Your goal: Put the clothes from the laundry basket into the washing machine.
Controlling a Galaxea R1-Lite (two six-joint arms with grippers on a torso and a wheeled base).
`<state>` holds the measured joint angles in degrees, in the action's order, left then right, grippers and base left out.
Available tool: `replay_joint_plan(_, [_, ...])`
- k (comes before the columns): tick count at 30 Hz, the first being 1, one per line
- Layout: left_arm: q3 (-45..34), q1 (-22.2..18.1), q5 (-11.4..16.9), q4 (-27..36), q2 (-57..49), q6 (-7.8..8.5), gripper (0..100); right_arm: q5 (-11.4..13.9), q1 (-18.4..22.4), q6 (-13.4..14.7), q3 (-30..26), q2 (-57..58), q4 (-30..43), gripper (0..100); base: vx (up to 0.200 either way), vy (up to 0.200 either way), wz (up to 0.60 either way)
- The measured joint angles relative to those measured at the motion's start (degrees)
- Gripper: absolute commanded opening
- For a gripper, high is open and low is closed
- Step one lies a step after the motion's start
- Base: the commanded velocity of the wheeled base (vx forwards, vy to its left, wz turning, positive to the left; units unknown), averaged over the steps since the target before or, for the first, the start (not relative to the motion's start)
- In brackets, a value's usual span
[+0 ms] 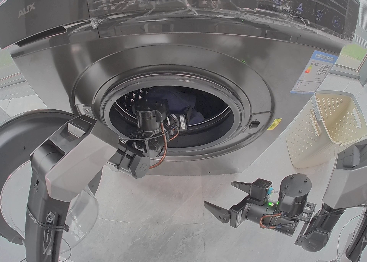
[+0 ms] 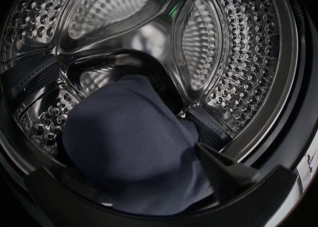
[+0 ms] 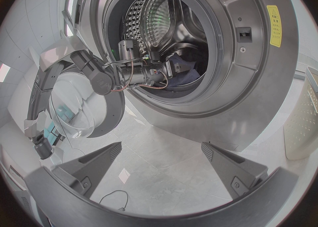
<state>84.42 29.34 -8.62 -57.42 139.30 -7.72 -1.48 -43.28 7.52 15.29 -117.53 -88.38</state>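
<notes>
Pale tiled floor (image 1: 160, 213) fronts the grey metal washing machine (image 1: 183, 52); inside its drum (image 2: 251, 38) the left gripper (image 3: 181, 68) meets the dark navy garment (image 2: 132, 138), grip unclear, likely depositing. Right gripper (image 1: 220, 193) gapes empty. Next: let go, withdraw cleanly.

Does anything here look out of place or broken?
Only the clear film on the washing machine's top panel: it is wrinkled and lifting at its edges, as if never peeled off. Nothing looks spilled or broken.

I see the navy garment (image 2: 126, 121) bunched low in the open washing machine (image 1: 183, 56), between my left claw's (image 2: 131, 158) spread fingers. The cream laundry basket (image 1: 332, 129) stands just beyond my right claw (image 1: 220, 194).
</notes>
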Motion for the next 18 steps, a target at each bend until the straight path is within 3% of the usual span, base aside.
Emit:
replay_joint_plan(6, [7.45,0.01,-0.02,2.84,3.21,-0.3,0,-0.02,0.12,-0.02,0.09,-0.17,0.0,100,0.0,0.0,0.0])
replay_joint_plan(13, [16.46,-0.16,-1.52,3.89,6.36,-3.19,0,-0.02,0.32,-0.05,0.34,-0.24,-0.02,100,0.0,0.0,0.0])
replay_joint_plan(18, [21.64,-0.6,-3.06,3.34,8.13,-4.21,0,-0.02,0.34,-0.05,0.44,-0.24,0.0,100,0.0,0.0,0.0])
